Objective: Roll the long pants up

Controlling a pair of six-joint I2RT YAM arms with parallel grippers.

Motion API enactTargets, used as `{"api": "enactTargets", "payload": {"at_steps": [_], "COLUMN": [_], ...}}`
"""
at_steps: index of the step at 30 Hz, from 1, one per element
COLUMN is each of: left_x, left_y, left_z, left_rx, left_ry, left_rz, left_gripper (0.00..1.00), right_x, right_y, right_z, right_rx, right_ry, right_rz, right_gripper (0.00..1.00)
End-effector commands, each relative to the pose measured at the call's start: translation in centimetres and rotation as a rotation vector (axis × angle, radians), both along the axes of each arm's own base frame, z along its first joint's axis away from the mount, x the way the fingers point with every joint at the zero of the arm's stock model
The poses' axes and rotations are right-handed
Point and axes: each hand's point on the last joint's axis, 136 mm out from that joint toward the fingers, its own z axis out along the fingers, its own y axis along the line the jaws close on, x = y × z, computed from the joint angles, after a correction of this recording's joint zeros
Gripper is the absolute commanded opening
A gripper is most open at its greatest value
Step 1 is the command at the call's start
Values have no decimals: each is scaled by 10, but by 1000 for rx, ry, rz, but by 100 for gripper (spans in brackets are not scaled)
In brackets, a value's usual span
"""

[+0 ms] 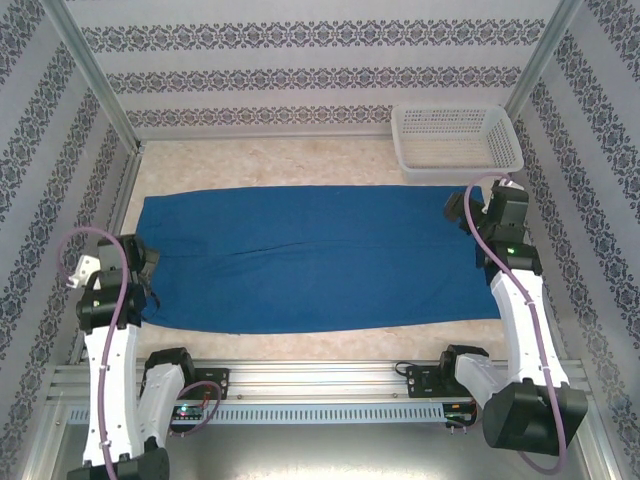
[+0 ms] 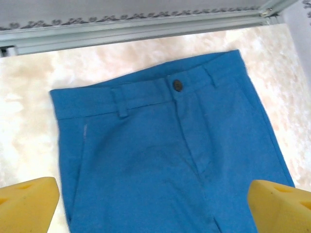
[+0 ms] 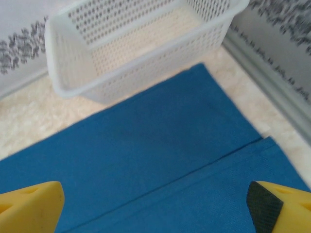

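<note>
Nothing is rolled yet: the long pants (image 1: 320, 258) lie flat, full length on the table (image 1: 300, 160), with the left pincer (image 2: 153, 204) open over the waist (image 2: 146, 94) and the right pincer (image 3: 155, 204) open over the cuffs (image 3: 243, 131).

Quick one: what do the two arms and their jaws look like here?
Both alike: left arm and right arm have white links with black joint housings. A purple cable loops along each. A small green light glows near the right wrist. Jaws are yellow wedge-shaped blocks; one right jaw shows a dark inner face.
</note>
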Motion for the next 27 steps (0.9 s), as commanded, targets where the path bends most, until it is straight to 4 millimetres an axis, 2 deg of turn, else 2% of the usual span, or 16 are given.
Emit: {"api": "enactTargets", "payload": {"at_steps": [1, 3, 6, 8, 11, 15, 21, 27], "left_x": [-27, -26, -21, -33, -33, -22, -31, -22], "left_y": [-3, -2, 5, 16, 31, 40, 52, 57], "left_z": [-57, -85, -107, -109, -109, -123, -139, -168], "left_rx": [-80, -100, -90, -65, -49, -137, -181, -301], "left_ry": [144, 179, 251, 362, 477, 445, 486, 479], "left_rz": [98, 122, 137, 195, 224, 250, 302, 308], "left_gripper": [100, 100, 100, 100, 100, 100, 100, 100], "right_x": [-2, -2, -4, -6, -14, -22, -31, -31], "right_y": [13, 17, 19, 20, 19, 16, 12, 11], "right_z": [-18, -22, -23, -20, -18, -18, -13, -7], "right_rx": [90, 114, 127, 127, 114, 102, 76, 76], "right_ry": [64, 78, 76, 70, 67, 69, 74, 74], "right_rz": [45, 58, 61, 65, 57, 37, 21, 21], "right_gripper": [98, 98, 98, 98, 98, 98, 98, 98]}}
